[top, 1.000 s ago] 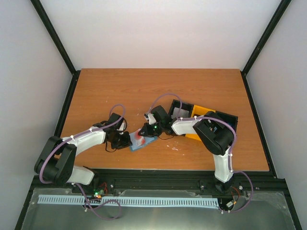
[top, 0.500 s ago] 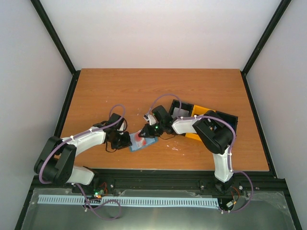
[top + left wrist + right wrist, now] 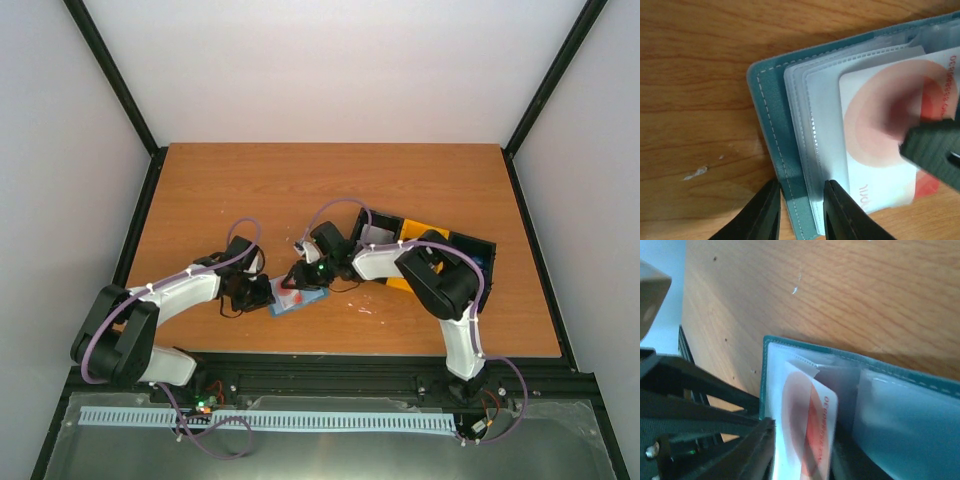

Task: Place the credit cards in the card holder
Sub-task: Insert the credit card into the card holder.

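Toward the table's [image 3: 300, 180] near edge, left gripper [image 3: 797, 192] straddles the edge of the card holder [image 3: 767, 100] (right gripper [image 3: 303, 274]: unclear); any tug could unseat the part-inserted credit card [image 3: 875, 150].

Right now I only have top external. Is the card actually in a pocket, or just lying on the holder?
Observer: Right wrist shows one end of the credit card apparently tucked under the lip of a clear pocket. Most of its red-and-white face is uncovered.
Operator: Holder open flat?
Observer: Yes. In the left wrist view the card holder lies open on the table, clear sleeves facing up, teal stitched cover around them.
Operator: Where is the left arm on it?
Observer: The left gripper has its fingers apart, astride the cover's stitched edge. I can't tell whether they clamp it.
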